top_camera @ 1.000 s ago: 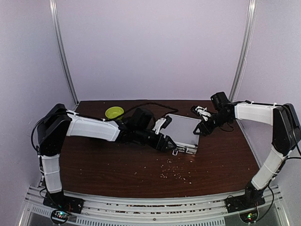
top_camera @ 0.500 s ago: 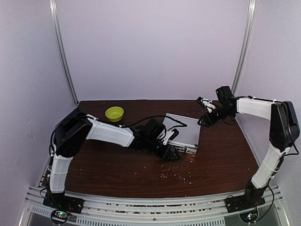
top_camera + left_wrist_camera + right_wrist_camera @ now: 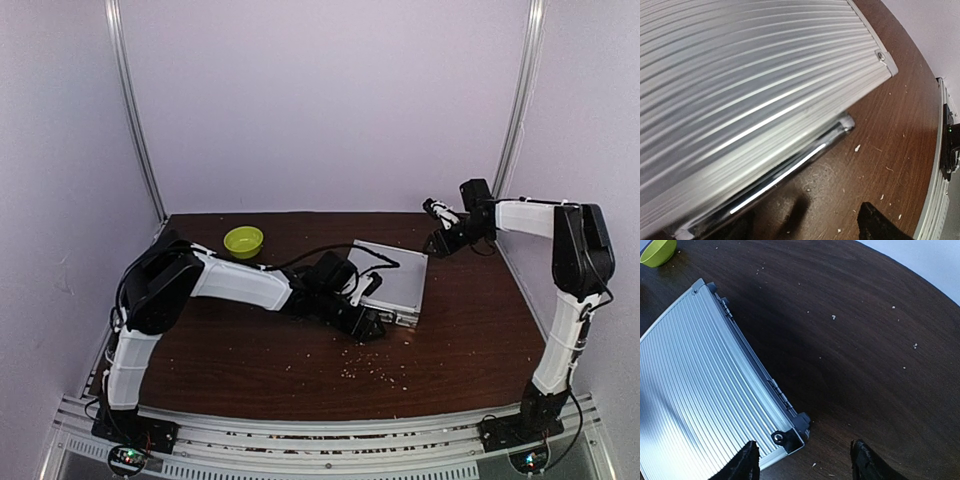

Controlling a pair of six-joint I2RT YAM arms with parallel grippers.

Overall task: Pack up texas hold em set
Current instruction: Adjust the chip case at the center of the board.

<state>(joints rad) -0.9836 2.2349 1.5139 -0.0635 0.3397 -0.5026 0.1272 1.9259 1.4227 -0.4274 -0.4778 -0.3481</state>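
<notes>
The texas hold em set shows as a shut silver ribbed aluminium case (image 3: 395,272) lying flat at the middle right of the table. Its lid (image 3: 740,85) fills the left wrist view, with the chrome handle (image 3: 790,172) along the front edge. My left gripper (image 3: 366,323) is low at that front edge beside the handle, open, one dark fingertip (image 3: 872,225) over bare table. My right gripper (image 3: 436,228) hovers open, apart from the case. Its fingers (image 3: 742,463) frame the case's hinged back corner (image 3: 790,437) from above, and nothing is held.
A lime-green bowl (image 3: 243,240) stands at the back left, also seen as the bowl (image 3: 657,250) in the right wrist view. Pale crumbs (image 3: 375,370) are scattered on the dark wood in front of the case. A black cable (image 3: 330,222) runs over the back of the table.
My right gripper has drawn back and up to the right, over the case's back corner. My left gripper has slid a little right along the case's front edge.
</notes>
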